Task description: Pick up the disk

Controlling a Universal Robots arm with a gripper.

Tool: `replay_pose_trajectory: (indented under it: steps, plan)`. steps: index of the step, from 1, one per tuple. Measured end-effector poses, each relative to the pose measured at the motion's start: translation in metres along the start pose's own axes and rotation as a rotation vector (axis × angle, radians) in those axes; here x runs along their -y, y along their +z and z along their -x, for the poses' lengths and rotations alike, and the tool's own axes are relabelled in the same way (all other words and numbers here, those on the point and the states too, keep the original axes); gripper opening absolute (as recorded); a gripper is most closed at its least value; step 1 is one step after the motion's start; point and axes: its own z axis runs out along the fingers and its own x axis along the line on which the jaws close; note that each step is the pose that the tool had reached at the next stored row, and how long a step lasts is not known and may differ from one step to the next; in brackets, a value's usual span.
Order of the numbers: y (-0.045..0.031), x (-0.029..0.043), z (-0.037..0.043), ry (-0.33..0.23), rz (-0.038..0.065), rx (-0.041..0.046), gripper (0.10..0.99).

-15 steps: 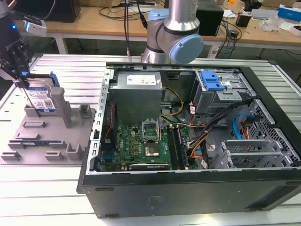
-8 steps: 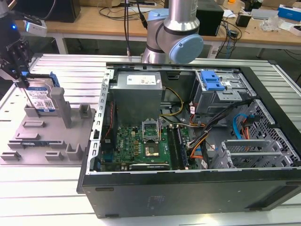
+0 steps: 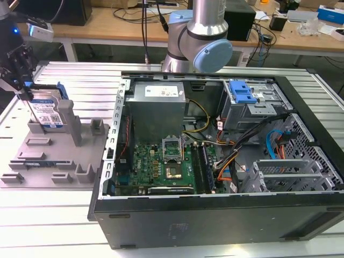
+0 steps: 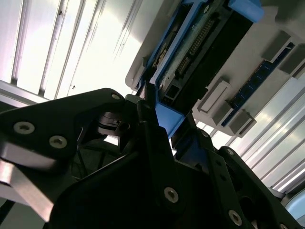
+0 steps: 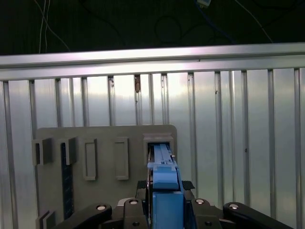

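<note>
My pincer (image 3: 24, 88) hangs at the exterior view's far left, above the grey fixture plate (image 3: 54, 161), and its fingers (image 3: 22, 64) reach down onto the disk (image 3: 47, 110); the disk stands on edge in a slot of that plate, its blue-and-white label facing the camera, a blue rail along its upper edge, and a grey post (image 3: 70, 121) of the plate just beside it toward the exterior view's right.

In the first wrist view I look straight down the blue rail of the disk (image 5: 164, 191); my two dark fingers (image 5: 138, 210) sit against it on either side, so I am clenched on the disk, and its far end still sits in the grey pocket of the plate (image 5: 105, 138), which lies on the ribbed metal table (image 5: 238, 133); in the second wrist view the disk (image 4: 200, 43) runs away from my fingers (image 4: 152, 124), connector pins showing on its dark underside, the blue rail pinched between them.

Right beside the plate, toward the exterior view's right, an open computer case (image 3: 215, 215) lies on the same table; inside it are a green motherboard (image 3: 161, 166), a grey power supply box (image 3: 158, 107) and a blue drive caddy (image 3: 242, 94); the arm's base joint (image 3: 201, 37) rises behind the case.
</note>
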Motion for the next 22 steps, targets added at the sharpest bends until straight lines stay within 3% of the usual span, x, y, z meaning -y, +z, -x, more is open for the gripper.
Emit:
replay_pose_trajectory:
  steps: [3, 10, 14, 16, 20, 22]
  plan:
    - [-0.0047, 0.0001, -0.0002, 0.000, 0.000, -0.0001, 0.365]
    - [-0.0284, 0.0004, -0.0008, 0.000, 0.000, 0.0004, 0.365]
    - [-0.0474, 0.0006, -0.0012, 0.000, 0.000, 0.0005, 0.365]
    - [-0.0639, 0.0009, -0.0016, 0.000, 0.000, 0.0005, 0.365]
    - [-0.0858, 0.0012, -0.0022, 0.000, 0.000, 0.0004, 0.365]
    - [-0.1028, 0.0014, -0.0026, 0.000, 0.000, 0.0005, 0.365]
